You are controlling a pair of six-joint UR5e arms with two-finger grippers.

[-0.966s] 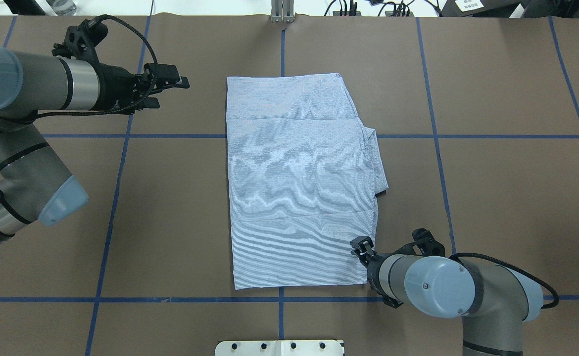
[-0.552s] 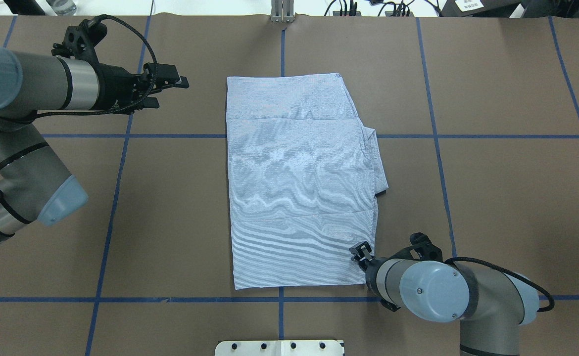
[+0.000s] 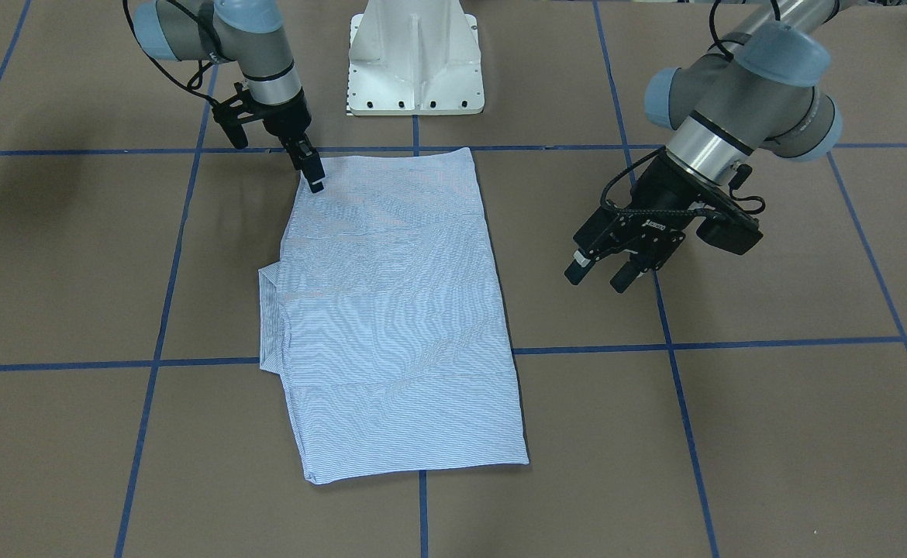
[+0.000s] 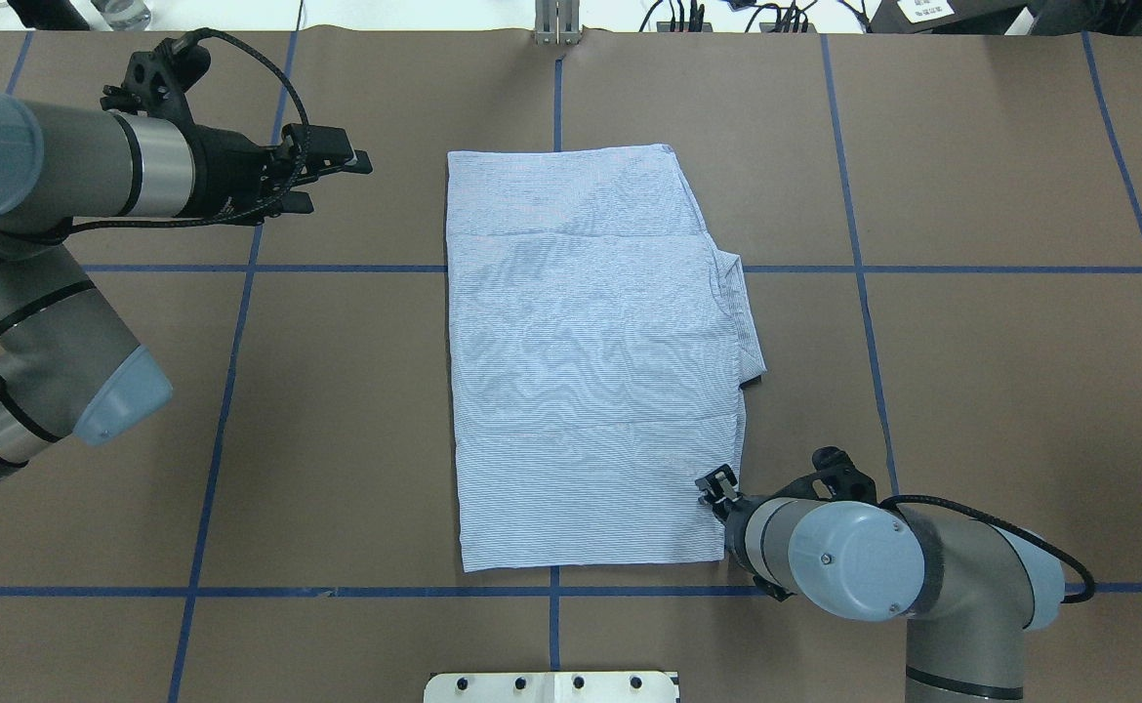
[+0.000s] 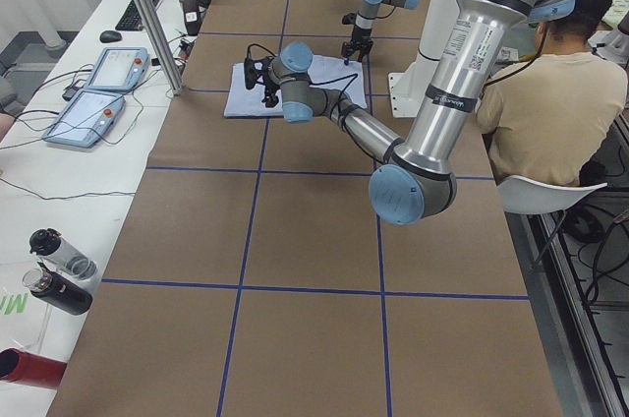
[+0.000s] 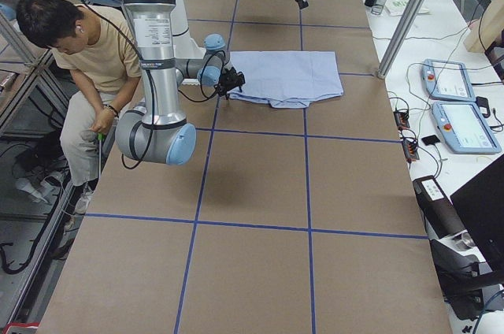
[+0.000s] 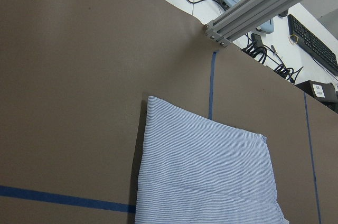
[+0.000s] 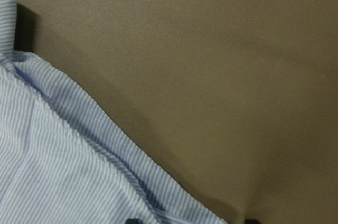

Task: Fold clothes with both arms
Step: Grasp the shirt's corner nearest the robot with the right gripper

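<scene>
**Folded shirt at mid-worktop, one claw at its corner**

The striped shirt [image 4: 591, 371] lies flat, folded into a rectangle, in the middle of the worktop [image 4: 971, 391]. The right claw [image 4: 717, 485], fingers apart, straddles the shirt's hem near the robot-side edge. The left claw [image 4: 342, 183] hangs wide open, well apart from the shirt, toward the far edge.

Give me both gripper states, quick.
Left gripper: open, empty, away from the shirt.
Right gripper: open, jaws astride the shirt's edge, nothing gripped.

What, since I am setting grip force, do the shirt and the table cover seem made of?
The shirt: thin woven cloth, likely cotton or a blend, matte; fine stripes, soft creases. The table cover: seemingly matte brown paper or card; flat, marked with blue tape lines.
</scene>
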